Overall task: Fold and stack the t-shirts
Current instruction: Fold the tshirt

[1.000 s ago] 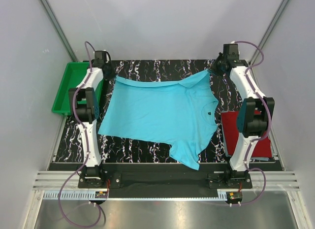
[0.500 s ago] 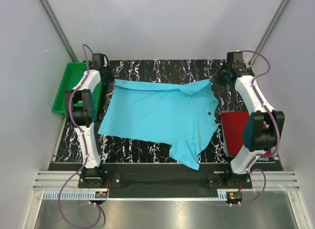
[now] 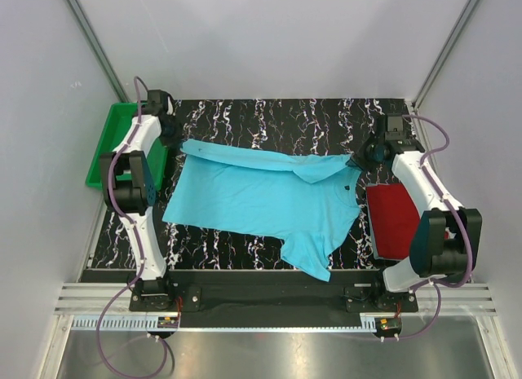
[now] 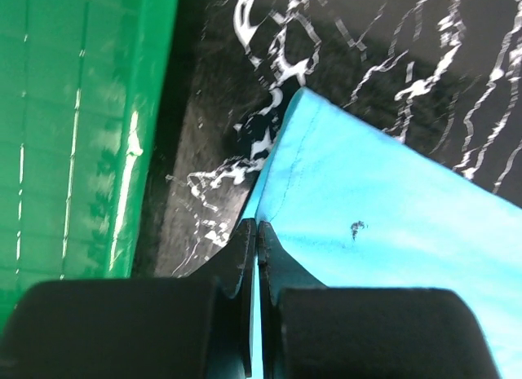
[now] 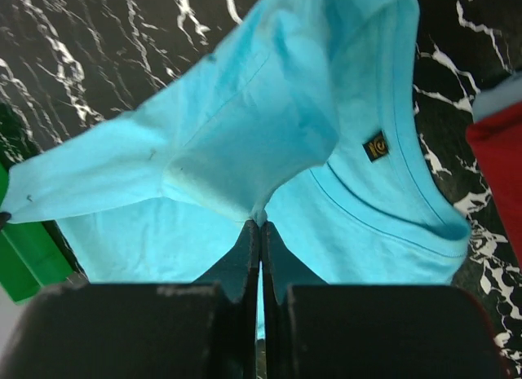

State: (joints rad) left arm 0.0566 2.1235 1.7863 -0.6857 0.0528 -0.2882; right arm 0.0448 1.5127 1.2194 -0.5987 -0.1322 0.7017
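**Overhead and wrist views.** The right arm crossed the outer side of the dark red t-shirt (image 3: 390,220), so we saw only part of it. The right wrist view cut it off at the frame's edge. The left arm likewise covered part of the green tray (image 3: 106,155). From above both sets of fingertips were too small and dark to read, so we took their state from the wrist views.

The tabletop (image 3: 269,114) was black with white marble-like veining. The tray was glossy ridged plastic. Both shirts were soft, matte cloth.

The turquoise t-shirt (image 3: 261,204) lay spread across the middle of the tabletop with its collar toward the right. One short sleeve reached toward the near edge. Its far edge was doubled over the body as a narrow band running between the two arms.

The left pincer (image 4: 257,228) was clenched on the far left corner of this shirt, at the stitched hem (a small dark fleck (image 4: 356,227) marked the cloth nearby). The right pincer (image 5: 261,226) was clenched on a bunched fold of the same shirt beside the collar. A small dark neck label (image 5: 376,147) with a yellowish mark sat inside the collar.

The dark red t-shirt was a flat folded rectangle at the right of the tabletop, just beside the turquoise collar. We could not tell whether the two touched.
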